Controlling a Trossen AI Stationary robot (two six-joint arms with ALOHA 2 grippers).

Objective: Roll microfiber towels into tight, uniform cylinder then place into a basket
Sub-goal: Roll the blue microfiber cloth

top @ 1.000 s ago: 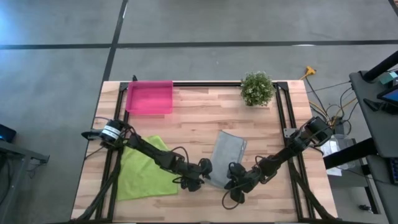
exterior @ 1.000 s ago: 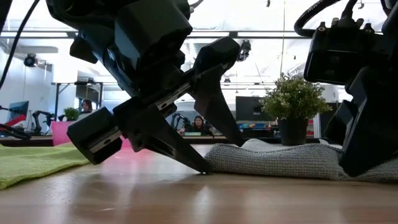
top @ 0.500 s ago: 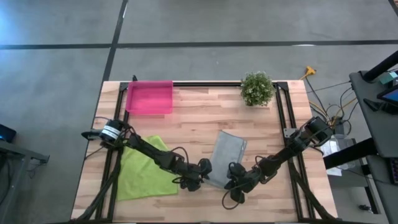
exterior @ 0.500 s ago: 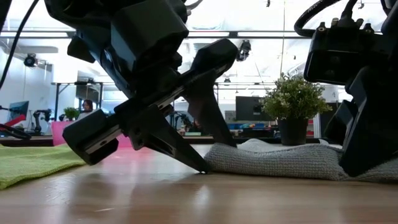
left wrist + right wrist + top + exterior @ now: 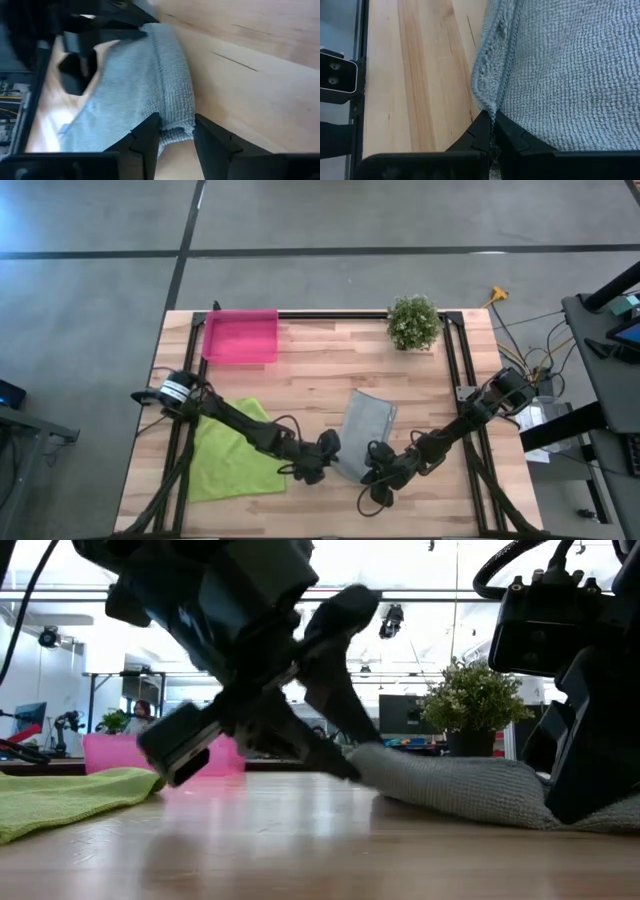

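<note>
**A:** Where do the two cloths lie?

**B:** The grey towel (image 5: 365,430) lies folded into a narrow strip near the middle of the wooden surface (image 5: 320,370), towards its near edge. The green towel (image 5: 232,455) is spread flat well to its left, partly under the left arm. The pink basket (image 5: 240,336) sits at the far left corner, apart from both towels.

**A:** And the left gripper (image 5: 175,137)?

**B:** It is at the grey towel's near left corner. In the left wrist view its fingers (image 5: 147,140) stand either side of the towel's thick hem, which bunches between them, pressed at the sides. In the low view that corner is raised off the surface while the rest slopes down towards the right.

**A:** The right gripper (image 5: 491,131)?

**B:** It is at the grey towel's near right corner, its fingertips pinched together on the towel's edge, as the right wrist view shows. The towel's nap fills most of that view; bare wood runs alongside it.

**A:** Anything else on the surface?

**B:** A small potted plant (image 5: 413,322) stands at the far edge, right of centre, well apart from the towels. In the low view a person sits in the room behind.
</note>
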